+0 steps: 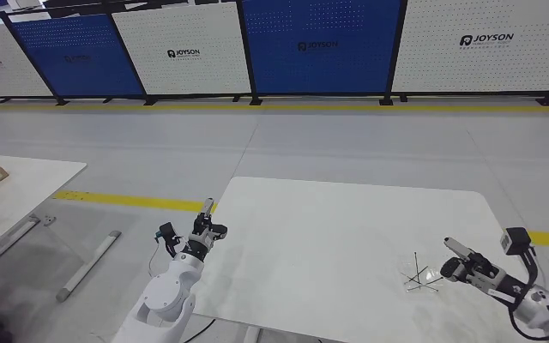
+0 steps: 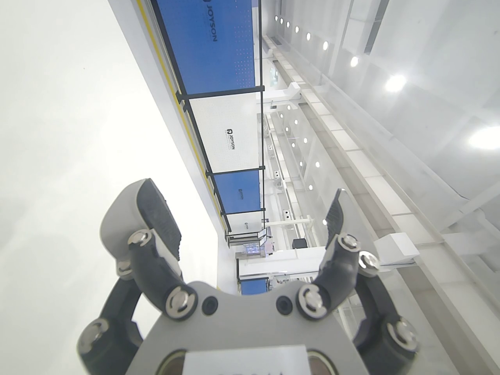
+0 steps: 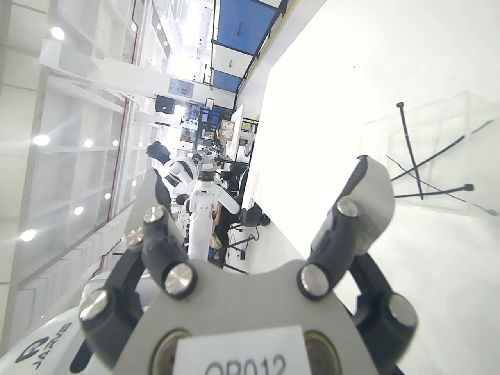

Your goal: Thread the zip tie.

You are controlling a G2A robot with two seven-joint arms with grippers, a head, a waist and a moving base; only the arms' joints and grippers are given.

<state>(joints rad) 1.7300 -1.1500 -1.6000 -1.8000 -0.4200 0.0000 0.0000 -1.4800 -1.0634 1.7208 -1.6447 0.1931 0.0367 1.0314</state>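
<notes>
Both pincers are spread wide and holding nothing. The left gripper [image 1: 206,212] sits at the left edge of the white table [image 1: 343,231], lower left of the top view, and the right gripper [image 1: 451,257] sits low on the right. The black zip ties [image 1: 420,276] lie crossed in a loose pile just beside the right gripper, in what looks like a shallow clear tray [image 3: 425,108] – tough to call from above.

A dark logo with one printed word is carried by each partition panel [image 1: 322,47] standing beyond the far edge of the table [image 1: 343,257]. A white label [image 3: 240,353] with printed characters, partly cut off, is stuck on the right gripper [image 3: 258,167] above the table.
</notes>
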